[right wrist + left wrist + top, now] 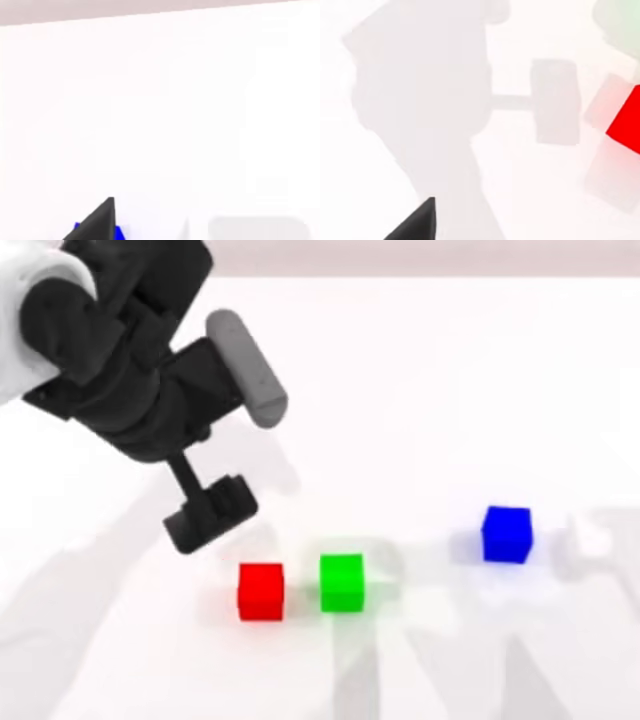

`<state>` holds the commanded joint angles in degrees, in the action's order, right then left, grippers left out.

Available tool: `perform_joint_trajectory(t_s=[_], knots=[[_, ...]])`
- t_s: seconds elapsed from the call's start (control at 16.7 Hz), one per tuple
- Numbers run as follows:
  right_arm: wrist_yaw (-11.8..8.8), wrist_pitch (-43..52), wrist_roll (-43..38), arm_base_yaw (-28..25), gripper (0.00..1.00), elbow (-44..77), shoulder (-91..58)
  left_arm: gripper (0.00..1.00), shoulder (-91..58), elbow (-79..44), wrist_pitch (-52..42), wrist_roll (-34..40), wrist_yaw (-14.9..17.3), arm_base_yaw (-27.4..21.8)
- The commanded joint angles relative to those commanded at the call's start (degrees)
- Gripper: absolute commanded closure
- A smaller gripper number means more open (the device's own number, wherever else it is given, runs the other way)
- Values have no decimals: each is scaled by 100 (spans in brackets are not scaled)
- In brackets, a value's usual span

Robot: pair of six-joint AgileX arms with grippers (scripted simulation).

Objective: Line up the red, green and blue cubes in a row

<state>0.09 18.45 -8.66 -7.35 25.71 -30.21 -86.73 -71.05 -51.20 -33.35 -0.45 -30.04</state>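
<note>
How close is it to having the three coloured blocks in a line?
Partly there. The red cube and green cube already sit side by side. The left gripper hangs beside the red one, holding nothing. Left to do: the blue cube sits far to the right and farther back.

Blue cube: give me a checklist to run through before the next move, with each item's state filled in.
1. Red cube and green cube sit side by side, close but apart: ok.
2. Blue cube in line with them: not ok; it lies far toward the table's right side and a little farther back.
3. Table bare between green and blue cubes: ok.
4. Left gripper away from the cubes: ok; it is just behind and left of the red cube, holding nothing. Fingers open or shut: cannot tell.
5. Right gripper near the blue cube: cannot tell; it is missing from the top view, and its wrist view shows only a blue sliver.
</note>
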Motion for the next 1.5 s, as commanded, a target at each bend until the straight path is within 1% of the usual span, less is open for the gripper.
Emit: perform_joint_trajectory(t_s=[0.48,0.66,0.78,0.96,1.08,1.5], knots=[[-10,2561,-1101,-915,0,3277,-4810,0,4894,4147,2566,1742,-58,1864],[-23,3374,-1460,-1217,0,4357,-6202,0,6402,5413,3481,2325,-43,2396],[-24,3816,-1668,-1383,0,4993,-6979,0,7198,6068,4019,2661,-21,2667],[-14,4287,-1906,-1560,0,5735,-7863,0,8096,6746,4691,3073,16,2961],[-5,4470,-2007,-1629,0,6049,-8214,0,8499,6996,4990,3255,36,3074],[-3,4539,-2049,-1632,0,6183,-8348,0,8673,7105,5120,3335,45,3119]])
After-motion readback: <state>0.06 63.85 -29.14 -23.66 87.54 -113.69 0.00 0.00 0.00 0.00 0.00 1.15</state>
